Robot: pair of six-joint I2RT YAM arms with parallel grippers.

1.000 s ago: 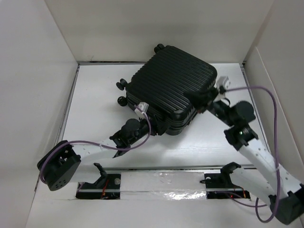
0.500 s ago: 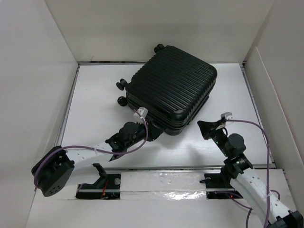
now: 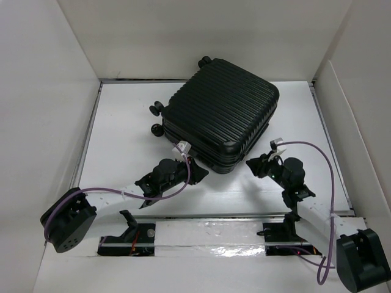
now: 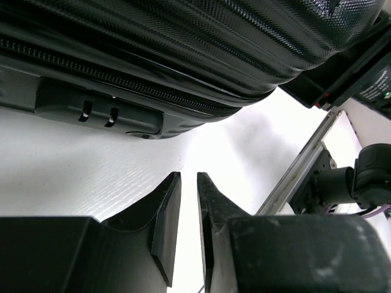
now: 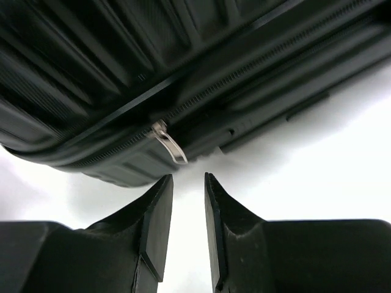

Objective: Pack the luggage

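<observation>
The luggage [image 3: 223, 116] is a black ribbed hard-shell suitcase. It lies closed and flat at the back middle of the white table, with its caster wheels [image 3: 157, 108] to the left. My left gripper [image 3: 198, 173] sits just short of its near corner, apart from it. In the left wrist view the left gripper [image 4: 189, 176] is open by a narrow gap with nothing between the fingers, below the combination lock [image 4: 98, 113]. My right gripper [image 3: 252, 163] is near the near right side. In the right wrist view the right gripper [image 5: 188, 177] is open and empty, just under the silver zipper pull [image 5: 168, 141].
White walls [image 3: 55, 91] enclose the table on the left, back and right. A metal rail [image 3: 208, 232] with both arm mounts runs along the near edge. The right arm [image 4: 366, 183] shows at the right of the left wrist view.
The right arm came down from high above the luggage's right part to beside its near right side, and its jaws parted. The left jaws narrowed and the left arm pulled back slightly.
</observation>
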